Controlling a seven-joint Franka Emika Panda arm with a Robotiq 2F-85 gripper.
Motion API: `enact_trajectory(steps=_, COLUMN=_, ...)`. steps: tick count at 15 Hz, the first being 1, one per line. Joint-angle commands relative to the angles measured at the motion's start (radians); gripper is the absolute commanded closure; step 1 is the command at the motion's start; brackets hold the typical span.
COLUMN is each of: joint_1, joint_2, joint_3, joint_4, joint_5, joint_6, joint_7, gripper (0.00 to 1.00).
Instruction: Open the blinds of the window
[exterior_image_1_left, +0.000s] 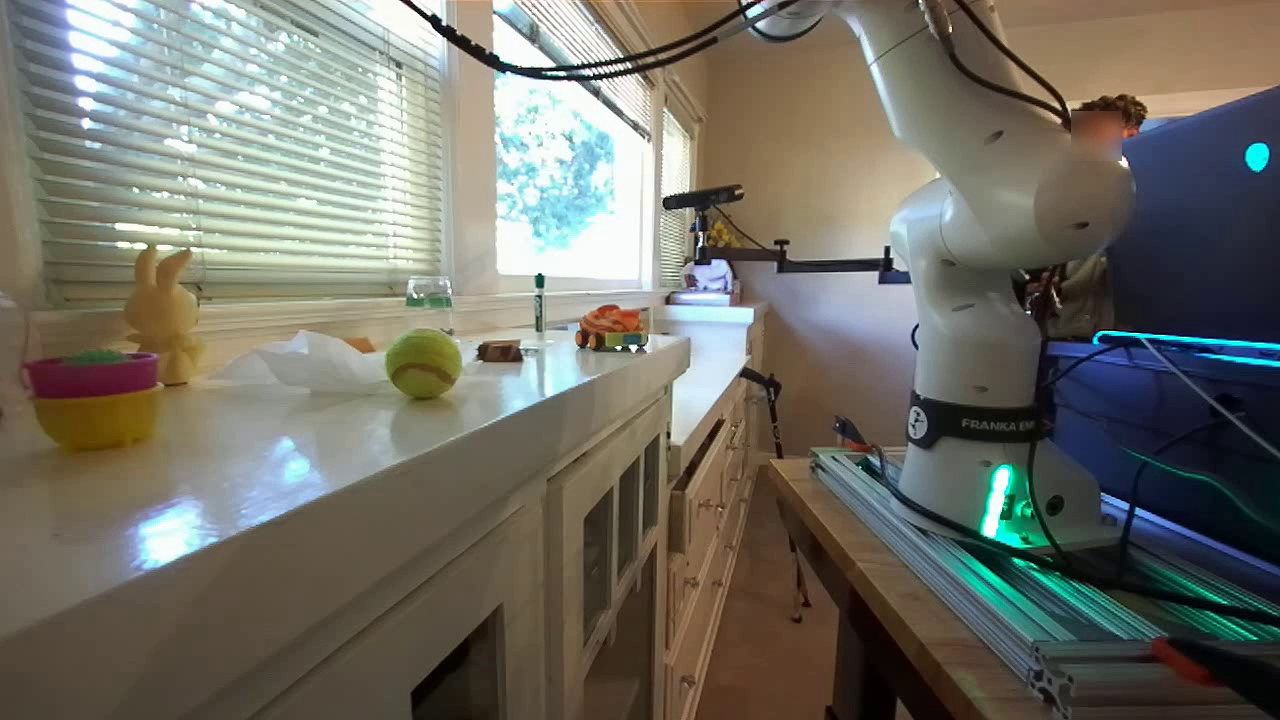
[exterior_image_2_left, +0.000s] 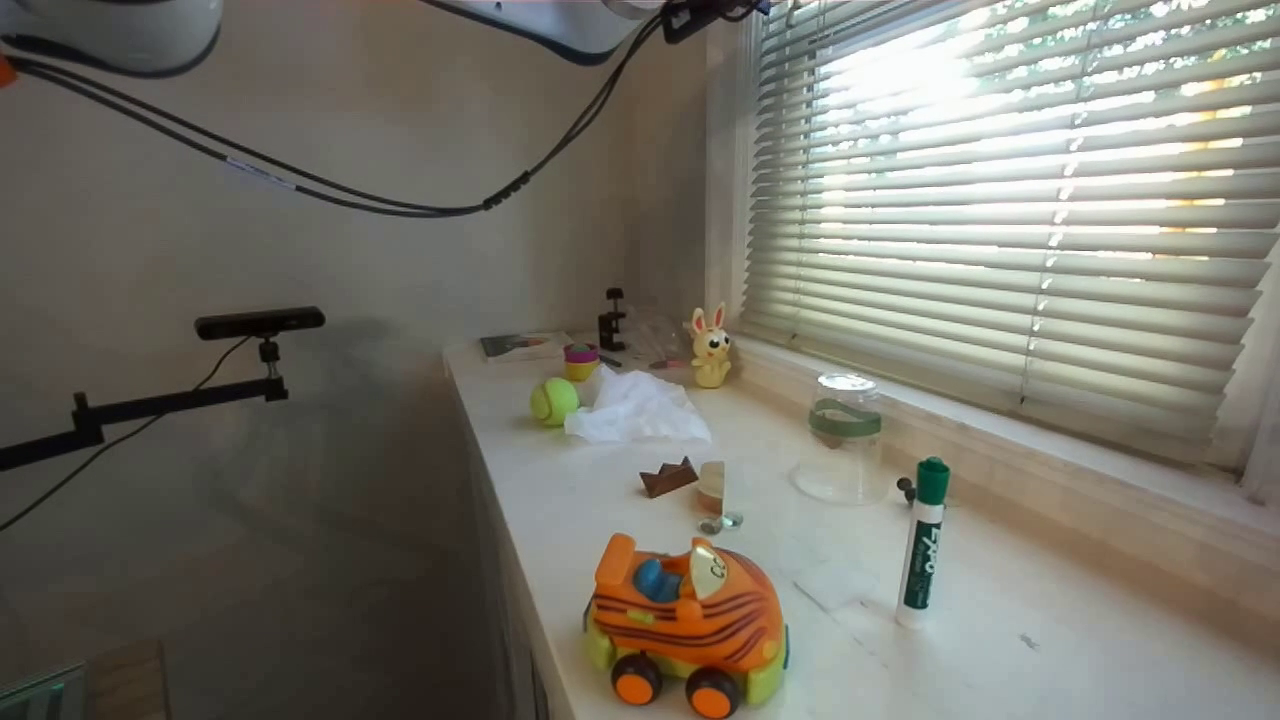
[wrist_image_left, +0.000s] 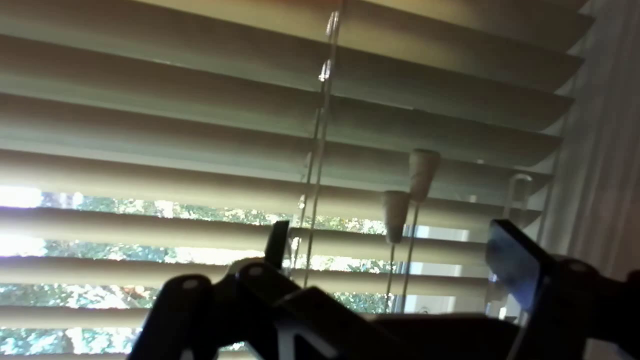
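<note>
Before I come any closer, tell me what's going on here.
A robot arm has its tool up at the white blinds, its job being to open them. The jaws are spread and grip nothing; in the wrist view two cord pulls show between them, so those are likely its target. The blinds hang down in both exterior views, with greenery showing through some gaps. On the counter are a tennis ball, a green-capped marker and a toy car.
</note>
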Motion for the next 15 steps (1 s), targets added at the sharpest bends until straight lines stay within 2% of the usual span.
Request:
enact_trajectory(steps=1, joint_1=-0.025, joint_2=0.027, joint_3=0.022, joint_4=0.064, joint_5=0.024, joint_6=-0.013, joint_7=-0.019, gripper=0.01)
enact_trajectory(steps=2, joint_1=-0.033, joint_2=0.026, joint_3=0.031, joint_4=0.063, joint_5=0.027, joint_6=-0.012, joint_7=-0.027, gripper=0.26)
enact_trajectory(steps=4, joint_1=-0.044, joint_2=0.023, joint_3=0.045, joint_4=0.060, joint_5=0.029, joint_6=-0.011, joint_7=-0.032, gripper=0.27)
enact_trajectory(steps=9, joint_1=-0.067, joint_2=0.023, joint_3=0.084, joint_4=0.058, joint_5=0.024, joint_6=-0.019, joint_7=-0.040, gripper=0.64)
enact_trajectory(steps=10, joint_1=-0.068, joint_2=0.022, joint_3=0.088, joint_4=0.057, joint_5=0.020, joint_6=-0.022, joint_7=-0.041, gripper=0.61)
enact_trajectory(steps=11, joint_1=-0.070, joint_2=0.020, joint_3=0.092, joint_4=0.054, joint_5=0.019, joint_6=-0.022, joint_7=-0.041, gripper=0.33)
enact_trajectory(steps=12, joint_1=-0.076, joint_2=0.019, joint_3=0.103, joint_4=0.049, joint_5=0.023, joint_6=-0.015, joint_7=-0.049, gripper=0.83)
enact_trajectory(steps=13, joint_1=-0.080, joint_2=0.019, joint_3=0.108, joint_4=0.049, joint_5=0.023, joint_6=-0.015, joint_7=-0.052, gripper=0.85)
enact_trajectory(steps=15, joint_1=-0.093, joint_2=0.019, joint_3=0.125, joint_4=0.048, joint_5=0.027, joint_6=-0.012, joint_7=-0.062, gripper=0.98)
